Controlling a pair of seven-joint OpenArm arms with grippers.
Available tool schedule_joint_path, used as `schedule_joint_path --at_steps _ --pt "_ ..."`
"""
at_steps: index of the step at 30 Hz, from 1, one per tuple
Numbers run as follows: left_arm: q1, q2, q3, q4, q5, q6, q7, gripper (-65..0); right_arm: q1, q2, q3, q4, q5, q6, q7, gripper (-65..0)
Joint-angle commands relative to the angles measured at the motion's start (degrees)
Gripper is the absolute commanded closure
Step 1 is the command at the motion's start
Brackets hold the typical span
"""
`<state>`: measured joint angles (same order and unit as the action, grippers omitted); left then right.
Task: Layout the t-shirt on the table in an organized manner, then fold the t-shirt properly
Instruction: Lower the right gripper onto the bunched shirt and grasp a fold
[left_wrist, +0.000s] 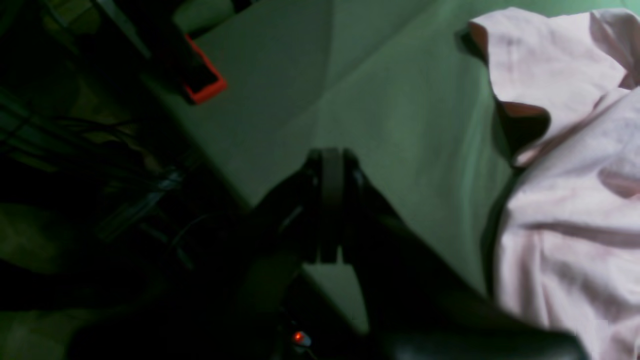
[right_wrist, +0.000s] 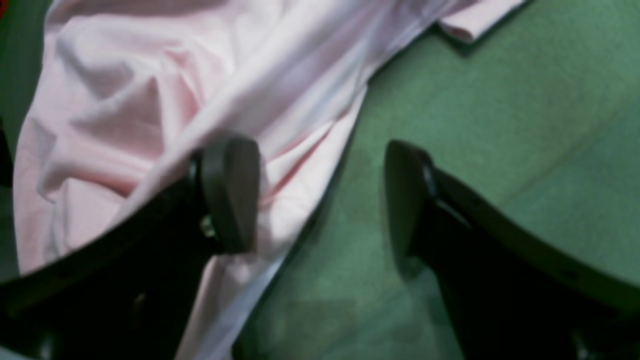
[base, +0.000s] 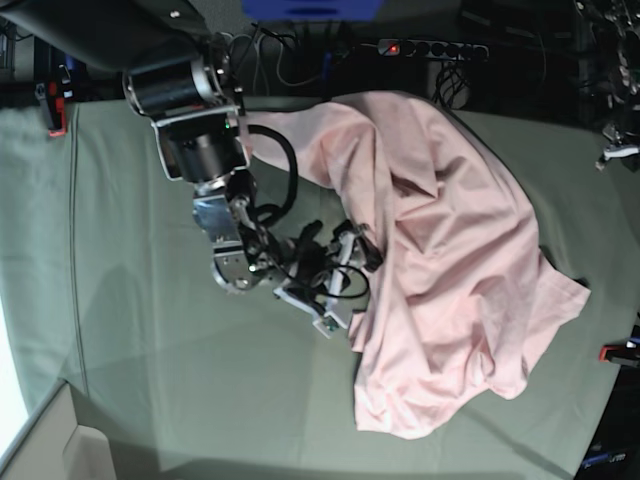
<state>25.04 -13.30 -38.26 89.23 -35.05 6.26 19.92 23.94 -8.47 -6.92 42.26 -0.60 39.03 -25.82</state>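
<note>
The light pink t-shirt (base: 450, 260) lies crumpled on the right half of the table (base: 150, 330), with no lettering showing. My right gripper (base: 350, 275) stands open at the shirt's left edge. In the right wrist view, one finger (right_wrist: 230, 190) is over the t-shirt (right_wrist: 150, 100) and the other is over the bare table (right_wrist: 500, 125); the shirt's edge runs between them, ungripped. My left gripper (left_wrist: 330, 165) is shut with nothing in it. It hangs over the table (left_wrist: 390, 110) near its edge, apart from the t-shirt (left_wrist: 560, 200) on its right.
Red clamps sit on the table's edges (base: 55, 110), (base: 620, 352), and one shows in the left wrist view (left_wrist: 205, 82). A power strip (base: 430, 47) and cables lie behind the table's far edge. Dark clutter fills the space beyond the table edge in the left wrist view.
</note>
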Motion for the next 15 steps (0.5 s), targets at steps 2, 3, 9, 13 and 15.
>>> schedule_joint_path --at_steps 2,3,9,13,15 --pt "-0.6 -0.9 -0.3 0.7 0.0 0.0 -1.2 -0.2 1.6 -0.5 -0.2 0.9 1.1 1.0 1.2 -40.2" --pt "-0.7 -0.9 -0.3 0.7 0.0 0.0 -1.2 -0.2 1.6 -0.5 -0.2 0.9 1.1 1.0 1.2 -40.1" --pt "-0.8 -0.9 0.1 0.7 0.0 0.0 -1.2 -0.2 0.5 -0.5 -7.9 0.9 1.1 1.0 1.5 -39.0" --pt "-0.8 -0.9 1.6 0.7 0.4 0.0 -1.2 -0.2 0.0 -0.5 -11.8 0.9 1.1 1.0 1.8 -24.7" --pt "-0.8 -0.9 1.6 0.7 0.1 0.0 -1.2 -0.2 0.0 -0.5 -11.8 0.9 1.1 1.0 1.8 -10.9"
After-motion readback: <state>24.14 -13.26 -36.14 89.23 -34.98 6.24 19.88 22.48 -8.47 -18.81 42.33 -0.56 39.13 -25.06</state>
